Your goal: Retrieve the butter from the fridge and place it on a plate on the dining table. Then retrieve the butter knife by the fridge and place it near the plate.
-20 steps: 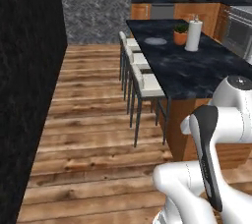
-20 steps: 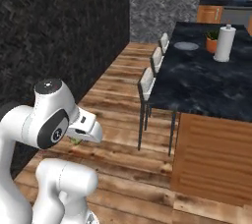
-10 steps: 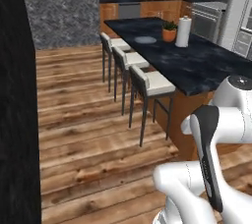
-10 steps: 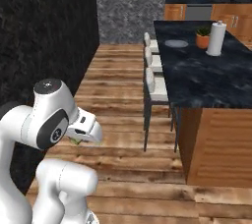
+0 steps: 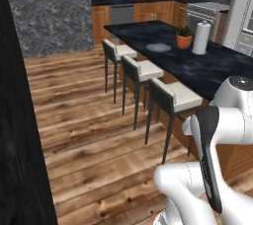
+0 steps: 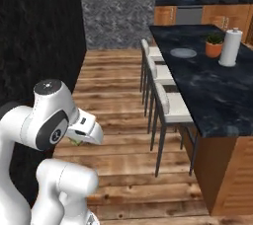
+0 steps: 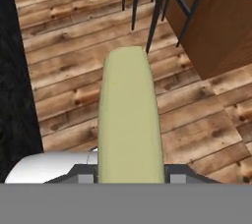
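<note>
Jaws are closed on the butter (image 7: 130,120), a pale-yellow stick that runs lengthwise out from between them in the hand view, over bare wooden floor (image 7: 74,46). From the right base view the gripper (image 6: 79,141) sits tucked under the arm's white head, and only a small greenish sliver of the stick shows at its underside.

Largest item first: the wooden floor (image 5: 89,135) runs from the base to the grey stone back wall (image 5: 54,12). A black wall (image 6: 34,46) closes off the left side.

The dining table, here the bench (image 5: 207,63), has a black white-veined top on a wooden base and stands to the right of the open floor. Three cushioned stools (image 5: 173,103) line its long left edge, seats tucked against it.

Wooden cabinets (image 5: 148,14) with a dark top stand along the back wall beyond the bench's far end.

On the bench, toward its far end: a white paper-towel roll (image 5: 200,37) stands upright near the right edge; just beside it is a potted plant (image 5: 184,38) in an orange pot; the plate (image 5: 158,48), flat, round and grey, lies nearer the left edge, apart from the pot. Right base view shows the same order: plate (image 6: 183,52), pot (image 6: 214,46), roll (image 6: 228,47).
</note>
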Robot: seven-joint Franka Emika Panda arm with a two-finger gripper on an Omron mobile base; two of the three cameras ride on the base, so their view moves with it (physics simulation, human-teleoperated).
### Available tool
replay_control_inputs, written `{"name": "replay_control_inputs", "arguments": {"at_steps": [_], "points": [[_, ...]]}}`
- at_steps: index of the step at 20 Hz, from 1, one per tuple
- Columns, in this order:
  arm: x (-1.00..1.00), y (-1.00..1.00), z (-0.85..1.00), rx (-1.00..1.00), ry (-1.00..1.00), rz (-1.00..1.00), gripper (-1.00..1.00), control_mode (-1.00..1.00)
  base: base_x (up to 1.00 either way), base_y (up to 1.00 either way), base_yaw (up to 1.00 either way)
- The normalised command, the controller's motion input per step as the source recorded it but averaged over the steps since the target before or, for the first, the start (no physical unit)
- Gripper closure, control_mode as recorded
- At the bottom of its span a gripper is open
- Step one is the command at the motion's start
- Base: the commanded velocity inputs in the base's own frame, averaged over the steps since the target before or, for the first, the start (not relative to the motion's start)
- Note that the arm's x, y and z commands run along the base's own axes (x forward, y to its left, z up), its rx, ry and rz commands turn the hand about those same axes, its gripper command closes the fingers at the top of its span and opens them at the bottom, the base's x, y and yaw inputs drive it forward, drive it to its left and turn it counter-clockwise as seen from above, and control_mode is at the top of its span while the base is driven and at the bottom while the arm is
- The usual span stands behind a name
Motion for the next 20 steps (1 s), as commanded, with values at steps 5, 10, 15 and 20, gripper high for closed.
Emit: {"name": "replay_control_inputs", "arguments": {"at_steps": [5,10,15,20], "points": [[0.00,0.00,0.00,0.00,0.00,0.00,1.00,1.00,1.00,0.82,-0.19],[0.00,0.00,0.00,0.00,0.00,0.00,1.00,1.00,1.00,0.79,-0.27],[0.00,0.00,0.00,0.00,0.00,0.00,1.00,1.00,1.00,0.63,-0.45],[0.00,0.00,0.00,0.00,0.00,0.00,1.00,1.00,1.00,0.61,-0.53]]}}
